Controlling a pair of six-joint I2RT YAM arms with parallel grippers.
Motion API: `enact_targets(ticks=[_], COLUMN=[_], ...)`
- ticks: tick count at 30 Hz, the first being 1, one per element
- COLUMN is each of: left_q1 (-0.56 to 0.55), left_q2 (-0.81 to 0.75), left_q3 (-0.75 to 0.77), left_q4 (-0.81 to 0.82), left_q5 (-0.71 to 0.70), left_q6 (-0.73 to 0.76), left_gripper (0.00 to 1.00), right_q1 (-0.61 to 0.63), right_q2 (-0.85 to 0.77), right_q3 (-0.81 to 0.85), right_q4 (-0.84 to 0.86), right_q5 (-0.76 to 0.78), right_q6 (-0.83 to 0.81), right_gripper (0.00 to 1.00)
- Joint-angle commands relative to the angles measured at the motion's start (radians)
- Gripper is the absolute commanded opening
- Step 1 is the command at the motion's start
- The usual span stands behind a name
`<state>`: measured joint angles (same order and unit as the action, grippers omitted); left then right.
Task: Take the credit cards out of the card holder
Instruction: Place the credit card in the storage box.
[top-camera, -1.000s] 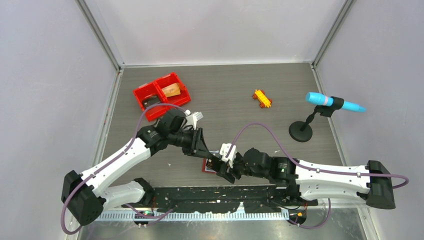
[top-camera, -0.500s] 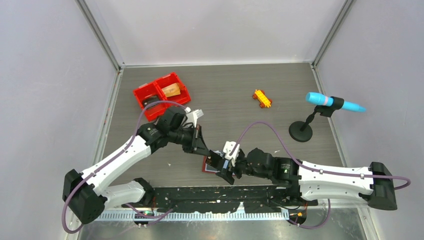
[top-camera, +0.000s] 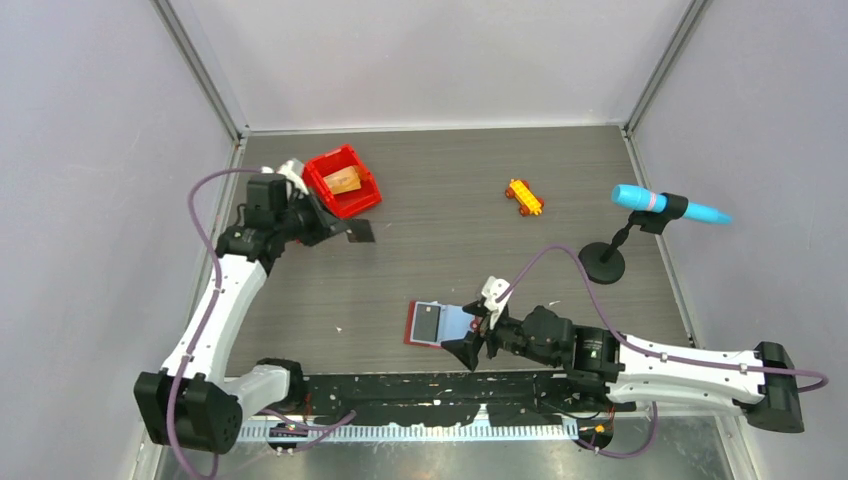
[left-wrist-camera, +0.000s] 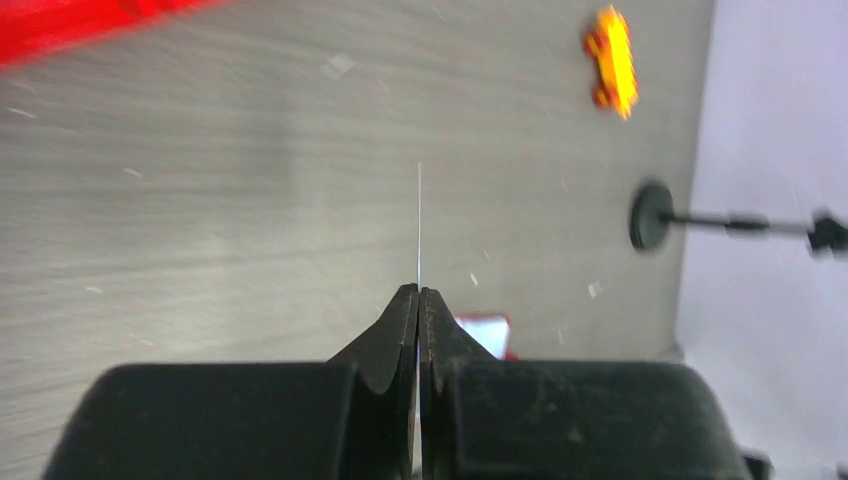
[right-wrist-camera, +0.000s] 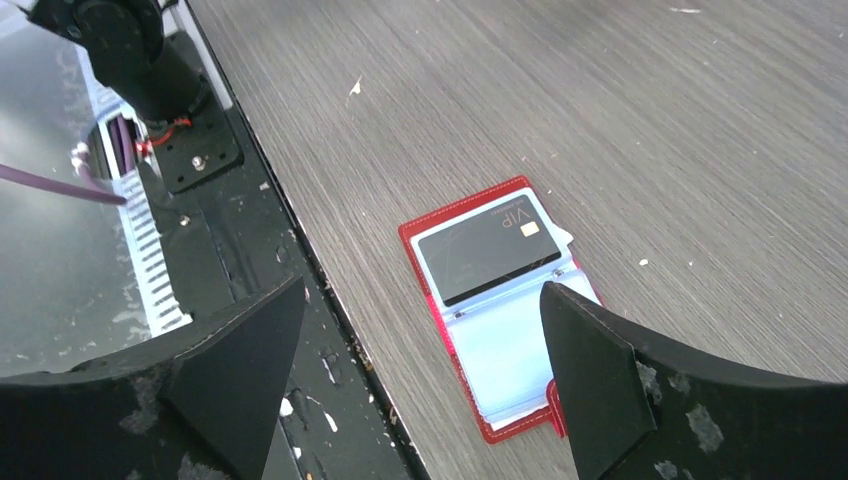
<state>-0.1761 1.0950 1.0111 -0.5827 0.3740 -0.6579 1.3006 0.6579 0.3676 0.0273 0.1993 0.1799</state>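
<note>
The card holder (top-camera: 437, 324) lies open near the table's front edge, dark red with pale blue lining, and also shows in the right wrist view (right-wrist-camera: 500, 310). A dark card marked VIP (right-wrist-camera: 488, 245) sits in its upper page. My left gripper (top-camera: 345, 228) is at the back left beside the red bin, shut on a thin dark card (top-camera: 361, 232). In the left wrist view the gripper (left-wrist-camera: 418, 292) holds that card (left-wrist-camera: 418, 225) edge-on. My right gripper (top-camera: 470, 345) is open and empty just right of the holder, its jaws wide apart above it (right-wrist-camera: 422, 290).
A red bin (top-camera: 343, 180) holding a tan object stands at the back left, partly hidden by my left arm. An orange-yellow toy vehicle (top-camera: 523, 196) lies mid-back. A blue microphone (top-camera: 668, 207) on a black stand (top-camera: 601, 263) is at the right.
My left gripper has swung from the card holder to the back left by the red bin, carrying a dark card. My right gripper has drawn back, leaving the holder lying open.
</note>
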Motion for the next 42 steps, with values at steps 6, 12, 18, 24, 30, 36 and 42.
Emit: enact_targets(ticks=[6,12,18,24,30,36,42], left_q1=[0.313,0.390,0.403,0.408,0.407,0.407,0.407], left_q2=[0.266,0.464,0.600,0.725,0.793,0.840,0.877], left_q3=[0.192,0.347,0.482,0.579,0.594,0.594,0.615], left_q4=[0.099,0.110,0.090,0.057,0.057,0.063,0.056], left_q5=[-0.101,-0.050,-0.093,-0.105,-0.091,-0.095,-0.108], left_q6=[0.068,0.047,0.079,0.085,0.088,0.096,0.121], left_gripper=[0.00,0.00,0.00,0.00,0.00,0.00,0.00], right_q1=[0.005,0.005,0.005,0.005,0.004,0.003,0.003], right_q2=[-0.190,-0.249,-0.256,-0.237,-0.203,-0.162,-0.122], right_q3=[-0.031,-0.010,0.012,0.029,0.060,0.066,0.081], right_q4=[0.007,-0.064,-0.114,-0.107,-0.107,-0.107,-0.106], right_q5=[0.072,0.130,0.198,0.272,0.311,0.334,0.336], right_q6=[0.063,0.048,0.041,0.033,0.015,0.005,0.003], right_gripper=[0.95,0.95,0.95,0.95,0.95,0.96,0.95])
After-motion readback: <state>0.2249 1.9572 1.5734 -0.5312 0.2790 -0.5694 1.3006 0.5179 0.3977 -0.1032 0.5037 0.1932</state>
